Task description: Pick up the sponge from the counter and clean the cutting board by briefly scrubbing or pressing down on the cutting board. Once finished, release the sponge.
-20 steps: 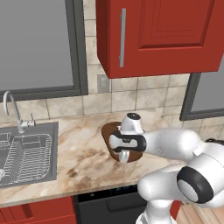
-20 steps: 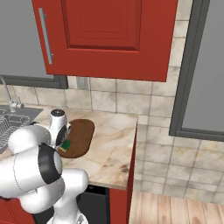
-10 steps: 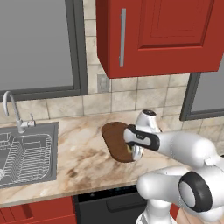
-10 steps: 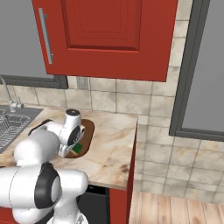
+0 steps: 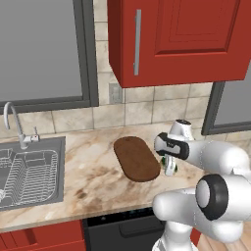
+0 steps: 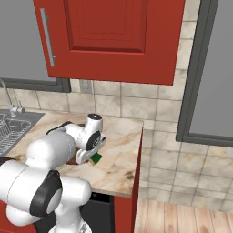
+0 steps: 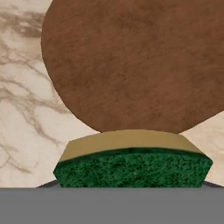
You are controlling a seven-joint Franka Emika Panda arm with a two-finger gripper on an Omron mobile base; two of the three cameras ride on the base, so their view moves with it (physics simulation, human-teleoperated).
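fingers (image 5: 170, 168) pinching the sponge (image 7: 131, 162) at lower frame; cutting board (image 7: 135, 61) lies ahead, toward the top.

Bare beige marble-patterned worktop (image 5: 93, 171) lies open between the flat dark brown oval cutting board (image 5: 136, 158) and the steel sink basin (image 5: 29, 171) with its wire rack. The red wall cabinet (image 5: 181, 39) overhangs the board, limiting headroom. The worktop's right end (image 6: 129, 154) drops off beside the arm.
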